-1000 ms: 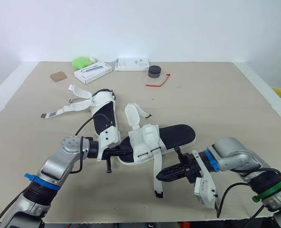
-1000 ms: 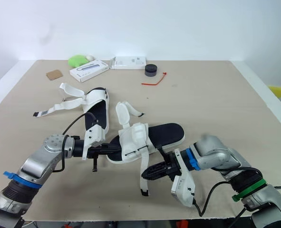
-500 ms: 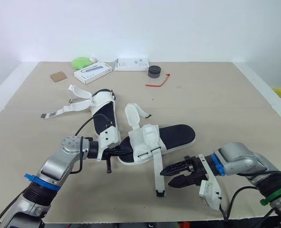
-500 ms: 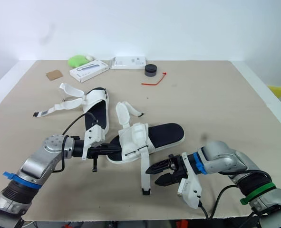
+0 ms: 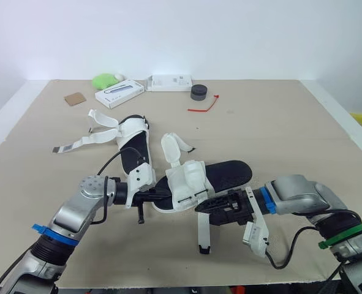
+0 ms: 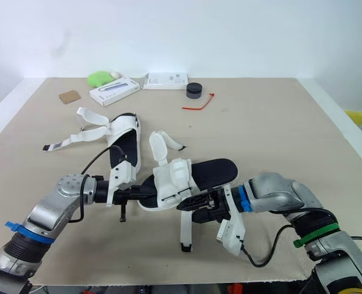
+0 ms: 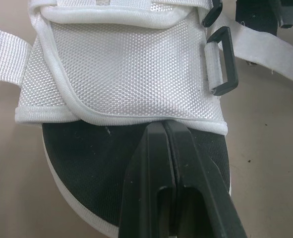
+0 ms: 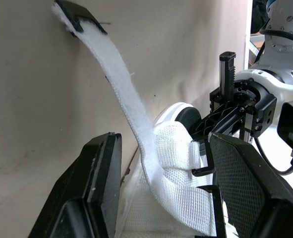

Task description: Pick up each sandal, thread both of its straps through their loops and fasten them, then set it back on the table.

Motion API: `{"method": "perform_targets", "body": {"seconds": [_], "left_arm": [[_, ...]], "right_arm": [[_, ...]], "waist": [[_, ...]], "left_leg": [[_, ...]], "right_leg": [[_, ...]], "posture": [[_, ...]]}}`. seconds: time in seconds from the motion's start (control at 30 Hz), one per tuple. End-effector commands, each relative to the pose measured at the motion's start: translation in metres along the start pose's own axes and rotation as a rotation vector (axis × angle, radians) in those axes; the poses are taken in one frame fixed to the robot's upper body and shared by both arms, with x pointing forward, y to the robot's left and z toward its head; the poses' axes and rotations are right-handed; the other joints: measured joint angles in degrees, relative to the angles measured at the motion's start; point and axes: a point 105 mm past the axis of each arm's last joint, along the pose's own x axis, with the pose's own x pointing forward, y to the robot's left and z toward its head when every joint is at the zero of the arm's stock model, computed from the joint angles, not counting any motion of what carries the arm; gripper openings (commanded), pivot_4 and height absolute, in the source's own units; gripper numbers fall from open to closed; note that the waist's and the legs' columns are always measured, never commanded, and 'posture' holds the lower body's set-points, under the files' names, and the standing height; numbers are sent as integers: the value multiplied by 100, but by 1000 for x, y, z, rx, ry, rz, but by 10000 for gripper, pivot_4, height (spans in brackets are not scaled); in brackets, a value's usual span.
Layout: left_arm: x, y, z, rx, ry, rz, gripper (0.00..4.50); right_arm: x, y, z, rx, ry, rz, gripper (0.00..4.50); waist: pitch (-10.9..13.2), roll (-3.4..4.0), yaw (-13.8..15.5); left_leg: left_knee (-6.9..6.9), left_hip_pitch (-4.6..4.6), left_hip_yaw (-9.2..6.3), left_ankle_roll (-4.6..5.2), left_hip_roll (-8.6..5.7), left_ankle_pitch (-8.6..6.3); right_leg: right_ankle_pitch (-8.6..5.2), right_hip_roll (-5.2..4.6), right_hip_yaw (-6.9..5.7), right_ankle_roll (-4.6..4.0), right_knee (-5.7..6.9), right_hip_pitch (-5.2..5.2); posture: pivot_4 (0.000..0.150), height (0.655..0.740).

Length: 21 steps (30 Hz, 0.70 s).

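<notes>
Swinging in from the near edge of the bench (image 5: 279,128) over the last half second, the right end effector (image 5: 205,207) now stands part open with a finger on either side of the loose strap (image 8: 131,114), gripping nothing yet. That strap hangs from the nearer sandal (image 5: 226,173), its dark tip resting on the bench. Closing here would likely give the hold needed to pull it tight through the black loop (image 7: 223,62) on the side of the white upper, so tightening looks about to begin rather than under way. Just beyond, the left end effector (image 5: 157,195) has its fingers pressed together, tips against the insole at the hem of the upper, steadying the toe end; whether they pinch anything I cannot tell. Farther back lies the second sandal (image 5: 135,144), straps splayed open, so most of the job remains. At the far edge sit two white boxes (image 5: 119,93), a black puck (image 5: 198,92) and a red tie (image 5: 204,106)
</notes>
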Motion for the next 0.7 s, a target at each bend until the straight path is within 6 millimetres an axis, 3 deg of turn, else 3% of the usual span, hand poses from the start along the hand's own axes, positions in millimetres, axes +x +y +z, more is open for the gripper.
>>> {"method": "perform_targets", "body": {"seconds": [0.03,0.13,0.17,0.3,0.4,0.53,0.7], "left_arm": [[-1,-2,-5,-13,20,2,0],[-1,-1,-5,-13,22,3,0],[-1,-1,-6,-14,23,4,0],[-1,-1,-6,-14,23,5,0],[-2,-1,-6,-14,25,5,0],[-1,-1,-6,-14,25,3,0],[-1,-2,-7,-13,27,-1,0]], "right_arm": [[0,-9,-4,-28,11,-22,30476],[3,-16,-2,-18,-9,-51,30476],[3,-18,1,-16,-21,-60,28208],[4,-23,11,44,-84,-111,15218],[2,-29,13,104,-98,-154,657],[0,-31,13,245,-111,-197,657],[-6,-35,1,615,-98,-317,657]], "waist": [[0,0,-1],[0,0,-2],[0,0,-2],[0,0,-3],[0,0,-4],[0,-1,-2],[0,-1,1]], "left_leg": [[0,0,0,0,0,0],[0,2,0,0,2,0],[0,2,0,0,3,0],[0,2,1,0,3,0],[0,2,2,2,3,-1],[0,3,2,2,4,-1],[0,2,1,3,6,-1]], "right_leg": [[0,0,0,0,0,0],[-2,3,0,3,0,0],[-2,4,0,3,0,0],[-1,4,2,2,0,0],[-2,3,3,3,0,0],[-6,3,4,10,0,0],[-7,3,2,9,-1,1]], "posture": [[1500,7400],[1500,7400],[1500,7400],[1500,7400],[1500,7400],[1500,7400],[1500,7400]]}}
